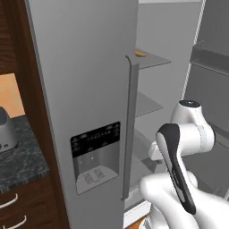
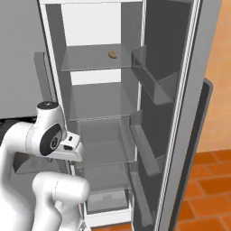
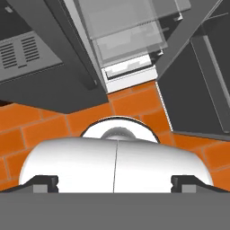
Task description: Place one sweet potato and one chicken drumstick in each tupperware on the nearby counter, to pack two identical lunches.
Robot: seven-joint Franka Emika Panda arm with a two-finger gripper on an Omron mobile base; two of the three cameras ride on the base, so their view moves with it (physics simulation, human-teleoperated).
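Note:
A small tan oval, the sweet potato point(image 2: 112, 54), lies on the top glass shelf of the open fridge; its end also peeks past the closed door as the sweet potato point(image 1: 140, 53). My gripper point(image 3: 115, 184) hangs low in front of the fridge, pointing down at the floor. Its fingertips point(image 3: 45, 183) stand wide apart with nothing between them, so it is open. The dark speckled counter point(image 1: 18, 163) sits to the left of the fridge. The chicken drumstick and both tupperware containers are out of view.
The fridge's left door with its dispenser panel point(image 1: 96, 156) is closed; the right door point(image 2: 180, 113) stands wide open, its bins bare. Lower glass shelves point(image 2: 103, 151) hold nothing. A grey coffee machine point(image 1: 4, 134) stands on the counter. Orange brick floor point(image 2: 207, 189) lies below.

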